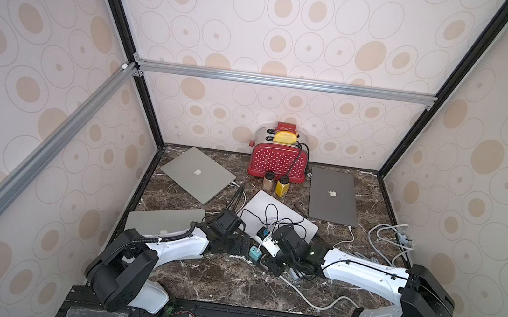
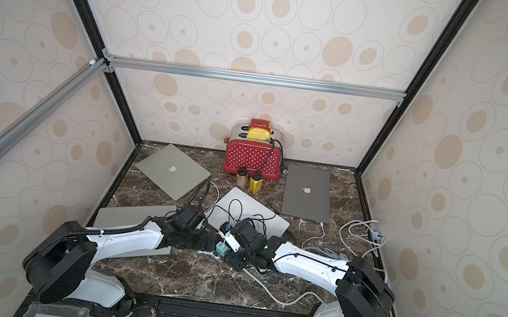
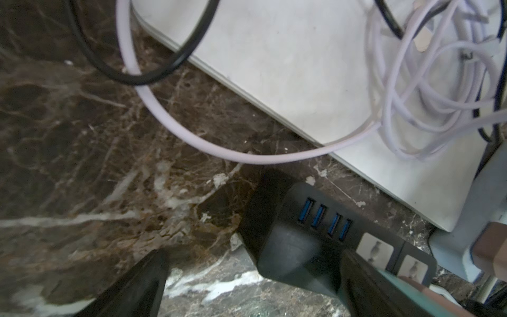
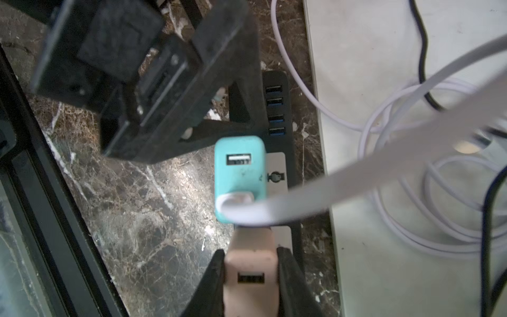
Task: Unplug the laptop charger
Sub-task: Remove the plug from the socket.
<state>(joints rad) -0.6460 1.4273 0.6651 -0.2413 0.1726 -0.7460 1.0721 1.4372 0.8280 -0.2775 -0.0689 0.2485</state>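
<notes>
A dark marble bench fills the floor of a booth with spotted walls. Near its front edge lies a black strip. A pale charger stands plugged into it, right beside a teal adapter.

The right end effector is clamped on the charger, one finger flat against each side. That looks like the hold for pulling it straight out of its socket.

The left end effector is spread wide and holds nothing. One finger lies over the strip by its blue ports and the other is over bare marble. It is probably there to pin the strip down so it does not lift with the plug.

A flat white cable runs from the adapter across a closed laptop piled with loose cords. It crosses close over the charger and might snag.

At the back, a red toaster has a yellow slice sticking out of a slot. Two lidded jars stand before it, one with brown contents and one with yellow.
</notes>
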